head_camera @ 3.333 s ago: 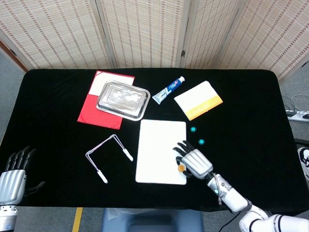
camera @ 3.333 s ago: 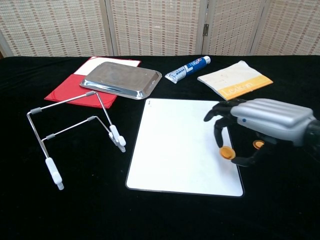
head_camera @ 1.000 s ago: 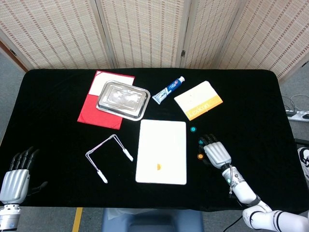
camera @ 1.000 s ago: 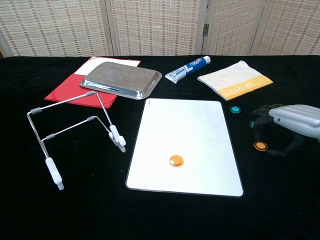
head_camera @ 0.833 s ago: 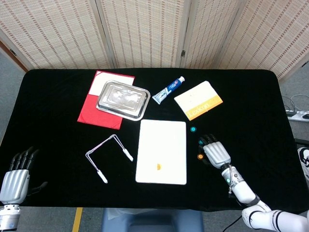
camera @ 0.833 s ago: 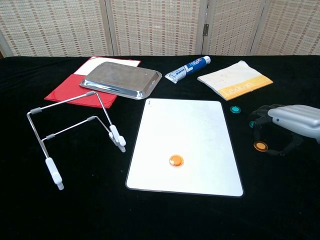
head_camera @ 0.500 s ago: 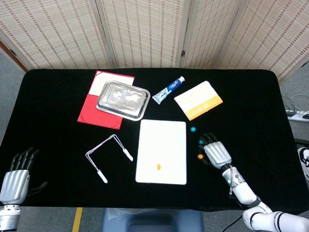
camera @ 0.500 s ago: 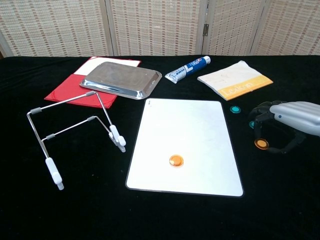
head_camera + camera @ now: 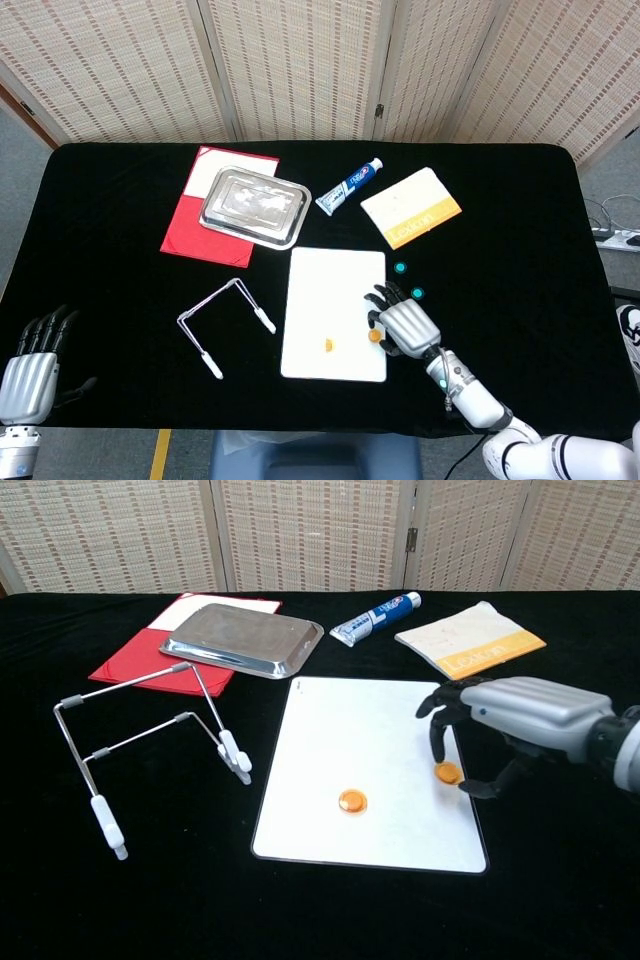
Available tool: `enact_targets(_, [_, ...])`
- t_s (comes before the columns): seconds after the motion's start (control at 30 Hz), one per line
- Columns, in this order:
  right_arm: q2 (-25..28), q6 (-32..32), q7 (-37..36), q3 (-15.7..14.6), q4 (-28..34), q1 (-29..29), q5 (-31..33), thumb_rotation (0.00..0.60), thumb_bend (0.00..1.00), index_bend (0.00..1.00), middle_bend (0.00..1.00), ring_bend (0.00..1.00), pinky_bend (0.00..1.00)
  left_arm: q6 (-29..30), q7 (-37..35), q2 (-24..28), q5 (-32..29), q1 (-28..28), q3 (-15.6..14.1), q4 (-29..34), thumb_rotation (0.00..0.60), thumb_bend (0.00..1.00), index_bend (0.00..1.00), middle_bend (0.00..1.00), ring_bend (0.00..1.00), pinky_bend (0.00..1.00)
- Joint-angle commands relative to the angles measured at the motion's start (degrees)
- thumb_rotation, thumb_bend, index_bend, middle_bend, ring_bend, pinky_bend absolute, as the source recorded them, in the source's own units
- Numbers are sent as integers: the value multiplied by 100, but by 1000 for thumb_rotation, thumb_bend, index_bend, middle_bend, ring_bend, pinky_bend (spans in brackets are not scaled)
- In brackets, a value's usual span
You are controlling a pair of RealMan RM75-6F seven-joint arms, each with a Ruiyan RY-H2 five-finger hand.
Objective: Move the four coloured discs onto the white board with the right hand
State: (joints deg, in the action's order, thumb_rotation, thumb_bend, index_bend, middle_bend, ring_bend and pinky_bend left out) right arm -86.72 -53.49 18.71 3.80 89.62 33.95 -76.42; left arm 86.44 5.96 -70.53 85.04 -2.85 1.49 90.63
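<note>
— On the flat white board, how many discs?
— One small orange disc lies there. The right hand pinches a second orange disc over the board's edge.
— What's left?
— Two small teal discs wait on the black table.

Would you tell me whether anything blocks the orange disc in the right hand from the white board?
Nothing visible does: the right hand holds the orange disc already above the white board's bare right edge.
</note>
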Motion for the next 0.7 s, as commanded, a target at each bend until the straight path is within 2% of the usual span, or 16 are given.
enact_targets(0.03, [-223, 190, 222, 73, -3, 184, 151, 600, 388, 485, 179, 0, 0, -3, -12, 1, -11, 6, 0, -16, 600, 141, 70, 0, 51, 0])
enact_targets(0.23, [-422, 275, 489, 122, -14, 337, 348, 600, 388, 485, 177, 0, 0, -11, -53, -9, -33, 17, 1, -67, 600, 141, 70, 0, 51, 0])
enact_targets(0.57, [-495, 275, 699, 30, 26, 416, 499, 600, 388, 484, 169, 0, 0, -19, -107, -33, -34, 29, -8, -135, 600, 141, 70, 0, 51, 0])
enact_targets(0.7, [-508, 254, 688, -13, 22, 426, 472, 600, 388, 451, 162, 0, 0, -15, -126, -39, -42, 36, -3, -153, 600, 141, 70, 0, 51, 0])
